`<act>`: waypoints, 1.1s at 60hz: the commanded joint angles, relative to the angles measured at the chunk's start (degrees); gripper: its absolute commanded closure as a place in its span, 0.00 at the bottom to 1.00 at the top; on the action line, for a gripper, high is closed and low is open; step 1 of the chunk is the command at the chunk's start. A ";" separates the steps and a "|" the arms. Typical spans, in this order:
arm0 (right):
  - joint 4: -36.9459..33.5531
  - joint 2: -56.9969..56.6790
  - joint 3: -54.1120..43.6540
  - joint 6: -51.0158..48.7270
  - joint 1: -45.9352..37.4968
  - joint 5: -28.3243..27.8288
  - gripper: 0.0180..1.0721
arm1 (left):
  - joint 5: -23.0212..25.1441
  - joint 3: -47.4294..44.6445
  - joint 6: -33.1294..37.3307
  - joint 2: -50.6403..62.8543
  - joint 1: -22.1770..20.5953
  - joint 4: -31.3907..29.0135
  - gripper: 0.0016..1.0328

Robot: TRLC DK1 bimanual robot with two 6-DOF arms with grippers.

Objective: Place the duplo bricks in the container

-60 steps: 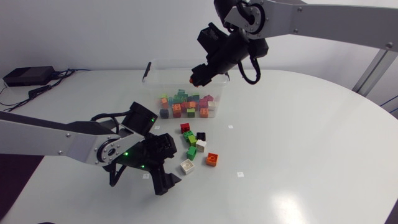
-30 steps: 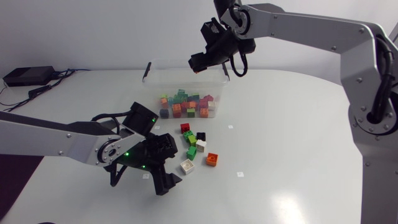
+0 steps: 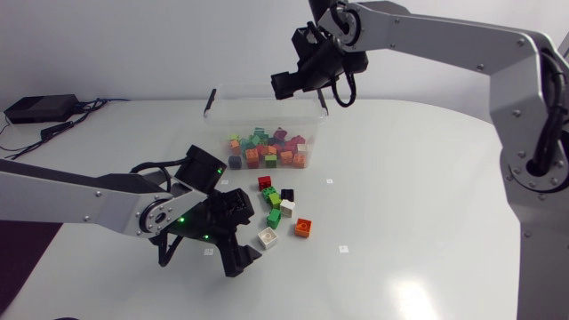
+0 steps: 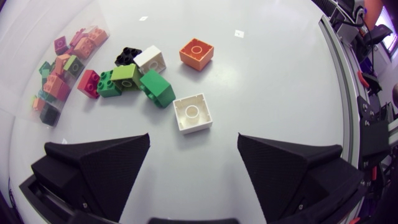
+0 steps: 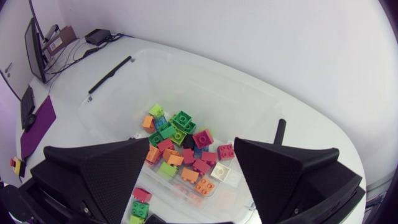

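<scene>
Our left gripper (image 4: pixel 193 142) hangs low over the table (image 3: pixel 427 196), fingers spread wide, nothing between them. Just ahead of it lies a white brick (image 4: pixel 191 113), studs down and slightly skewed to the fingers. We judge this the next pick. We turn the wrist so the fingers face two flat sides, centre on the brick, come straight down, then close. A dark green brick (image 4: pixel 157 88) sits just beside it, so the finger on that side needs care not to nudge it.

Beyond, a loose cluster waits outside the container (image 3: pixel 218 93): a light green brick (image 4: pixel 118 81), a red one (image 4: pixel 88 83), a black one (image 4: pixel 127 56) and a second white one (image 4: pixel 150 59). An orange brick (image 4: pixel 196 53) lies a little apart.

Farther off, the container is a clear tub. It holds many bricks (orange, green, red, pink, blue, white), bunched low toward its nearer wall. There looks to be room for more.

Our right gripper (image 5: pixel 191 143) hovers above the tub, fingers spread and empty.
</scene>
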 commanded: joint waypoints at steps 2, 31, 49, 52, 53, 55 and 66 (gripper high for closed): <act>-0.77 -6.70 -3.29 1.42 -0.58 0.35 0.05 | 0.03 -0.34 -1.79 0.75 -0.03 0.66 0.05; 3.71 -29.99 -35.63 1.42 1.17 1.40 0.05 | -4.36 4.76 -8.21 5.58 -3.19 1.19 0.10; 5.38 -36.93 -49.96 3.36 3.63 1.84 0.05 | -6.74 11.09 -10.93 11.03 -3.54 -2.59 0.22; 5.38 -37.11 -51.89 3.88 4.16 1.84 0.05 | -6.74 11.35 -11.02 11.12 -3.89 -2.68 0.24; 5.38 -37.20 -52.42 4.06 4.25 1.84 0.05 | -6.74 11.53 -11.11 11.20 -3.98 -2.77 0.27; 5.38 -37.20 -53.39 4.67 4.51 1.84 0.05 | -6.74 11.70 -11.11 11.47 -4.07 -2.77 0.30; 4.76 -33.42 -55.76 7.31 6.71 1.84 0.05 | -6.74 12.23 -11.20 12.70 -4.25 -2.94 0.58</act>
